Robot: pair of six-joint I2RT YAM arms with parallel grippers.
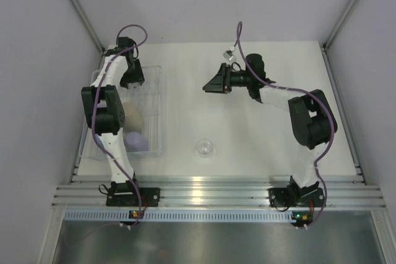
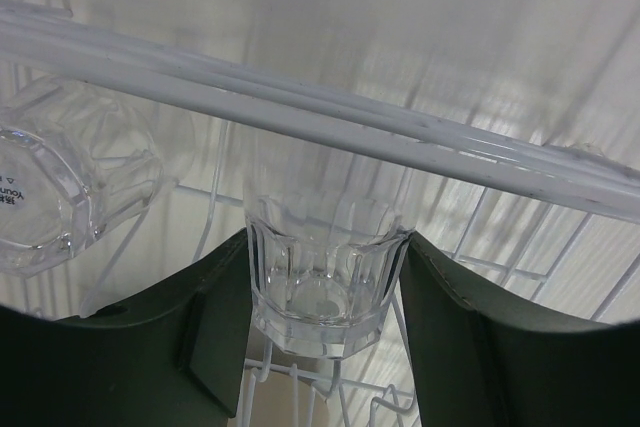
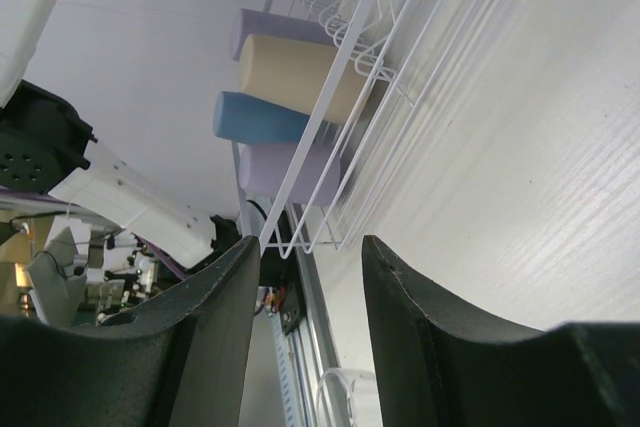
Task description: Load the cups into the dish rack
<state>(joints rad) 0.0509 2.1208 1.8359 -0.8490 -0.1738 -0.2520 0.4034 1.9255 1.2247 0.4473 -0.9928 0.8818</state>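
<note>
Nearest me, one clear cup (image 1: 205, 148) sits alone on the table, well apart from the dish rack (image 1: 154, 100) on the left. It is the only cup I see outside the rack. From the right wrist view, the rack's near part holds a lavender tumbler (image 3: 295, 172), the blue tumbler (image 3: 265, 119), the beige tumbler (image 3: 295, 72) and a second lavender tumbler (image 3: 270, 32), lying side by side. Farther back, the left gripper (image 2: 325, 257) is clamped on a small clear cup (image 2: 322, 287) just inside the far rim, with another clear cup (image 2: 60, 187) on its side close by. I cannot tell whether the held cup touches the slats.

I judge this as the placing step. Next comes a gentle release and a straight lift out, without nudging the neighbour. The right gripper (image 3: 310, 247) hangs over the table with jaws apart and nothing between them, so it is my pick for the loose cup.
</note>
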